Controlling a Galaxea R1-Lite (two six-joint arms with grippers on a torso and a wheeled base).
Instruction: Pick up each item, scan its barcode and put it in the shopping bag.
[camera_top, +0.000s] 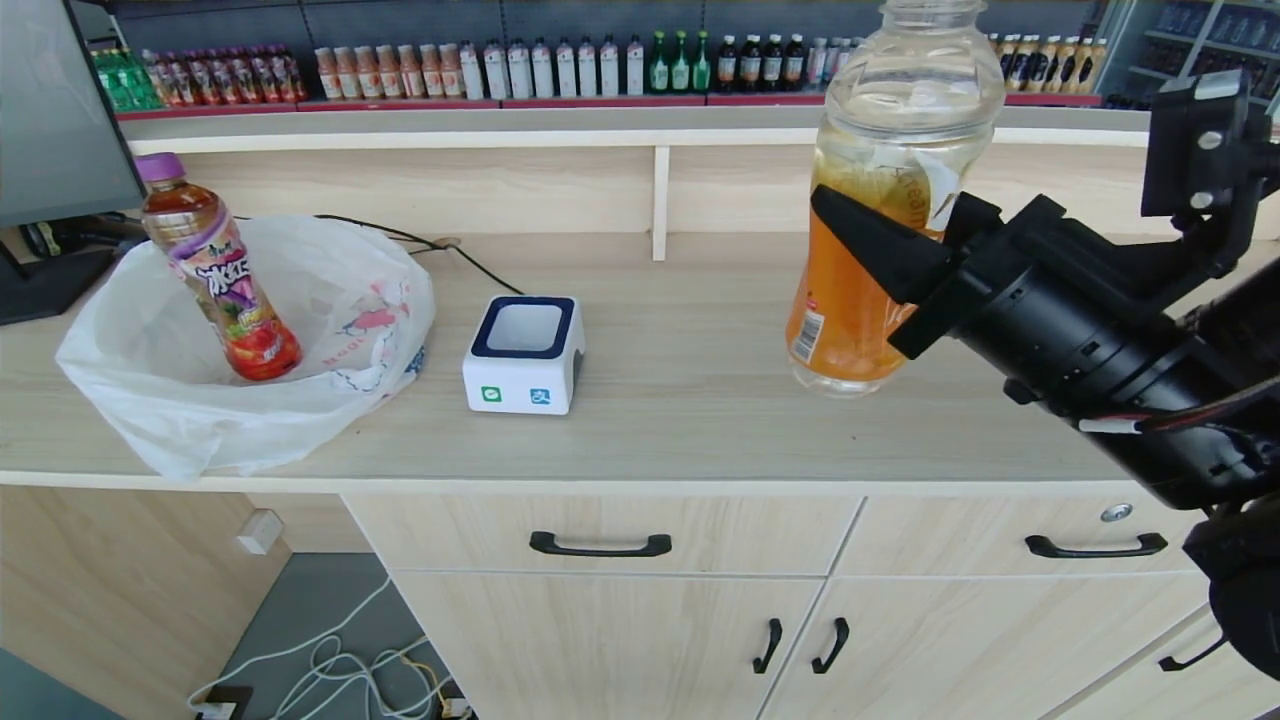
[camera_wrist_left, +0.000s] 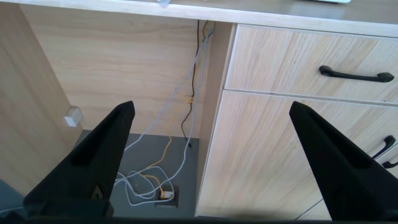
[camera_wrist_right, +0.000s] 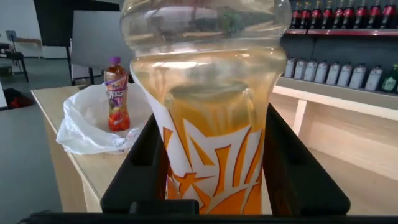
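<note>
Closest in, the right tool (camera_top: 880, 235) is closed around the waist of a clear plastic bottle of orange drink (camera_top: 850, 330), one finger on each side of it, as the right wrist view confirms (camera_wrist_right: 214, 168). The bottle is held upright with its base well above the pale wooden worktop (camera_top: 680, 400). Its barcode (camera_top: 808, 335) sits low on the label, facing out to the side. The left tool (camera_wrist_left: 211, 162) hangs below the worktop edge in front of the drawers, fingers spread wide with nothing between them. Farther along the worktop is the white cube scanner with a dark blue window frame (camera_top: 524, 352), and beyond it the white plastic shopping bag (camera_top: 150, 420), in which a red tea bottle with a purple cap (camera_top: 222, 270) leans. The likely trouble: the smooth, part-filled bottle may twist or slip in the grip as its liquid shifts when it is tilted to bring the barcode over the upward-facing window. On lowering it into the limp bag, it could knock the leaning bottle over or catch the sagging rim. Count: two tools, two bottles at the worktop, one scanner, one bag. Rows of bottles line the far shelf (camera_top: 560, 68), too many to count surely.
</note>
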